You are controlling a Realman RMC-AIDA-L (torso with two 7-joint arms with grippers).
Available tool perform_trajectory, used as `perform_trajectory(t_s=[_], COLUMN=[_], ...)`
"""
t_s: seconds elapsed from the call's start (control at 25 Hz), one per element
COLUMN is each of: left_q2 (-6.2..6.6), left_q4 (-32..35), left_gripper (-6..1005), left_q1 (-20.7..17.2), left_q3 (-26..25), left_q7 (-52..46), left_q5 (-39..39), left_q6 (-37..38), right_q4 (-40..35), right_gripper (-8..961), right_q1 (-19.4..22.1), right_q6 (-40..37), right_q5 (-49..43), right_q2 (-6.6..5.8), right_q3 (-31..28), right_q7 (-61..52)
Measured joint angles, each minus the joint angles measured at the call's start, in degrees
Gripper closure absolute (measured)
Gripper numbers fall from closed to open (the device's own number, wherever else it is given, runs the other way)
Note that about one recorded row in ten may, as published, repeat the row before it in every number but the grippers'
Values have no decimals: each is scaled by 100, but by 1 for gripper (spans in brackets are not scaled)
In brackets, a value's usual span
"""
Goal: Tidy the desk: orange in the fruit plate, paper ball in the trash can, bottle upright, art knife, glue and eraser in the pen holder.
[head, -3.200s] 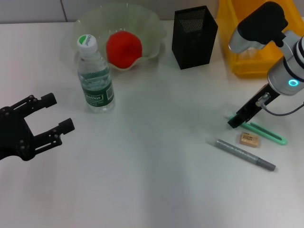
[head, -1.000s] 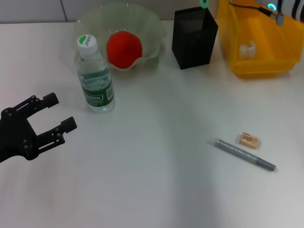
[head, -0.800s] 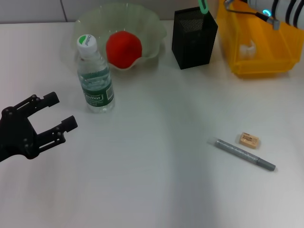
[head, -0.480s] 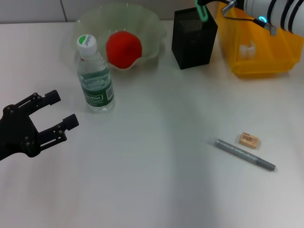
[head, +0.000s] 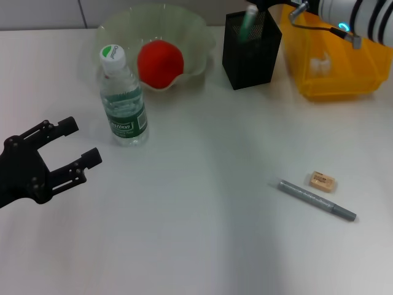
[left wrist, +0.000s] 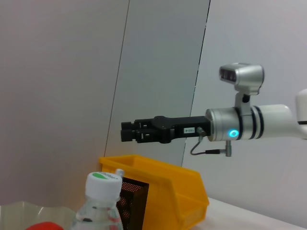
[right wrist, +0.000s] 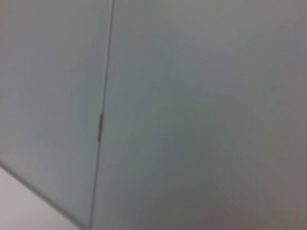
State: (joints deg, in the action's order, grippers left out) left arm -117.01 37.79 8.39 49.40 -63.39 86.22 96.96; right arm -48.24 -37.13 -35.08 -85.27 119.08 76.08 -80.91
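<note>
The mint green art knife (head: 247,21) stands tilted inside the black mesh pen holder (head: 252,52). My right gripper (left wrist: 127,133) hovers empty above the holder and the yellow trash can (head: 334,61); its fingers look parted. The white paper ball (head: 319,63) lies in the trash can. The orange (head: 159,61) sits in the pale green fruit plate (head: 196,37). The bottle (head: 124,101) stands upright beside the plate. The tan eraser (head: 323,180) and the grey glue stick (head: 316,200) lie on the desk (head: 196,215) at the right. My left gripper (head: 80,141) is open and empty at the left.
The left wrist view shows the bottle cap (left wrist: 104,179), the trash can (left wrist: 163,191) and the pen holder (left wrist: 132,201) below my right arm. The right wrist view shows only a grey wall.
The art knife, held by my right gripper above the pen holder, has dropped into the holder. The right arm moved left over the holder. The left gripper barely moved.
</note>
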Motion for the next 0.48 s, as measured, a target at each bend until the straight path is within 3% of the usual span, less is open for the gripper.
perform_trajectory(t_s=[0.08, 0.16, 0.2, 0.24, 0.36, 0.4, 0.48], left_q2=[10, 23, 31, 31, 35, 34, 36], left_q4=[0, 0, 0, 0, 1, 1, 1], left_gripper=[214, 214, 214, 214, 214, 214, 214], left_q1=[-8, -15, -30, -30, -47, -48, -54], left_q3=[0, 0, -1, -1, -1, -1, 0], left_q7=[-5, -18, -18, -18, 2, 6, 14], left_q5=[0, 0, 0, 0, -1, -1, -1], left_q6=[12, 23, 28, 28, 36, 40, 57], right_q4=[-317, -1005, -1687, -1687, -2322, -2629, -2761], right_gripper=[436, 344, 344, 344, 345, 345, 344], right_q1=[148, 427, 622, 622, 656, 555, 488], right_q6=[-70, -458, -1154, -1154, -2350, -3235, -3646], right_q5=[-363, -1506, -2780, -2780, -4128, -4678, -4897], right_q2=[-8, -11, 2, 2, 11, 7, 4], right_q3=[97, 170, 138, 138, 35, -139, -233], right_q7=[-471, -1734, -3082, -3082, -4399, -4880, -5069])
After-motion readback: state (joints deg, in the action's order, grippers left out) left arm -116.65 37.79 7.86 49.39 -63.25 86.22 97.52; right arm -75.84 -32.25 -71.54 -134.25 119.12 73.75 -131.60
